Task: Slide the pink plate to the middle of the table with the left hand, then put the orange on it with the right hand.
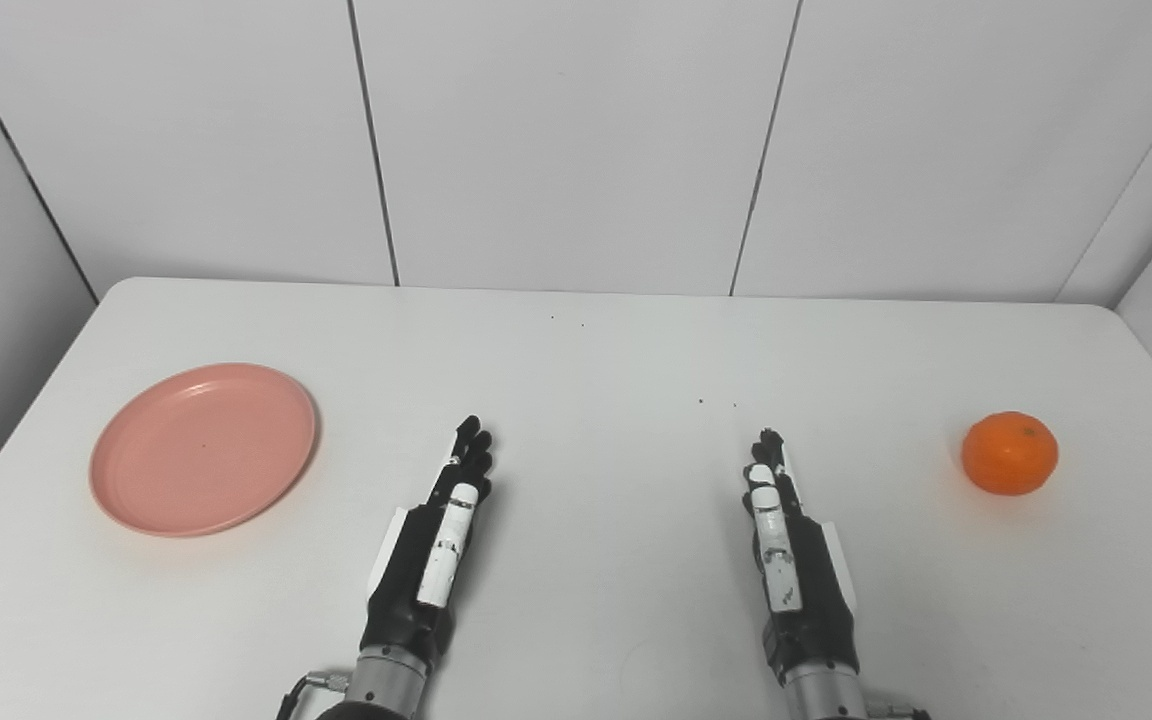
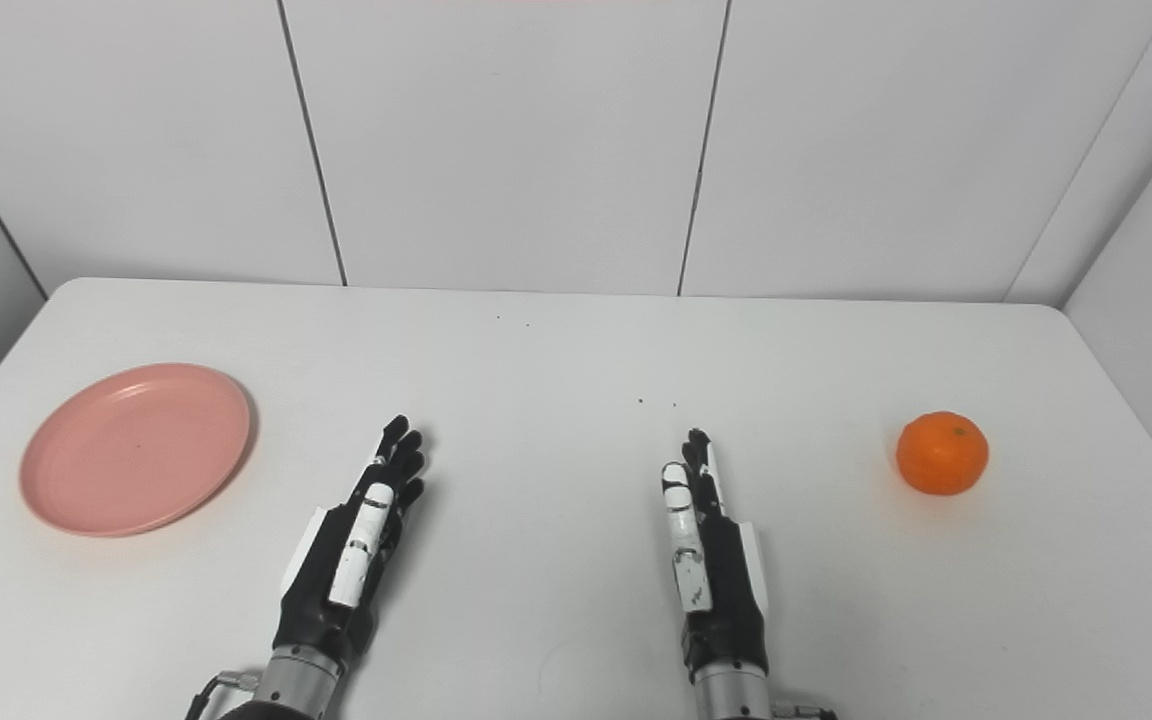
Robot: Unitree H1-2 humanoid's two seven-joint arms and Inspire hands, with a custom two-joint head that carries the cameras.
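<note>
While both hands sit low near the front edge, the white surface [image 1: 596, 400] stretches out smooth and matte with rounded far corners, boxed in by pale wall panels [image 1: 566, 140] split by thin dark seams. Over on the far left lies the pink plate [image 1: 204, 449], round, shallow, a raised rim, dull plastic look. Far right, well apart from it, the orange [image 1: 1009, 453] sits alone, dimpled skin, slightly flattened. Between them, the left hand [image 1: 433, 555] is flat, fingers straight and holding nothing; the right hand [image 1: 788, 560] likewise extended and empty, black shells with white panels.
</note>
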